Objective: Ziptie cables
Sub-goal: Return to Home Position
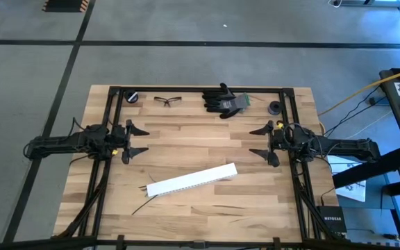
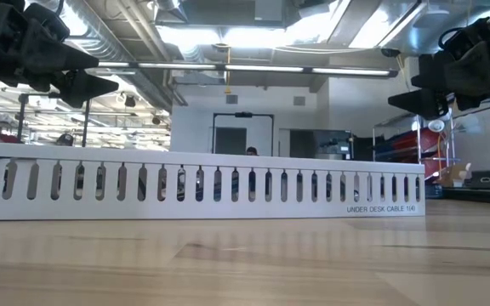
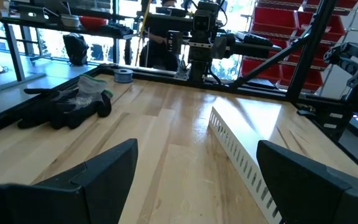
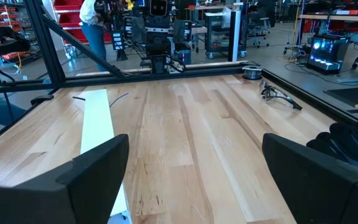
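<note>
1. Pale butcher-block wood in long, smooth planks forms the table (image 1: 186,139). Black metal rails frame it.
2. Read the high view as a dial centred on the tabletop. The left gripper (image 1: 138,140) hovers at 9 o'clock, its two dark tapered fingers spread wide and released, grasping nothing.
3. The right gripper (image 1: 255,142) hangs opposite at 3 o'clock, equally unclenched and empty.
4. A long white plastic cable duct (image 1: 193,179) lies slanted at 6 o'clock with a flat, smooth lid on top. The low view shows its side wall cut into a row of narrow upright slots.
5. The cables (image 1: 142,205) are thin, dark, flexible wires. Only a curved tail and a few short ends show, leaving the duct's left end toward 7 o'clock and resting on the wood; the rest is hidden.
6. Black knit gloves (image 1: 224,101) lie crumpled at 1 o'clock.
7. Slim dark-framed safety glasses (image 1: 167,101) rest at 11 o'clock.
8. A small dark round spool (image 1: 132,96) sits between 10 and 11 o'clock, and a second round spool (image 1: 274,107) at 2 o'clock.
</note>
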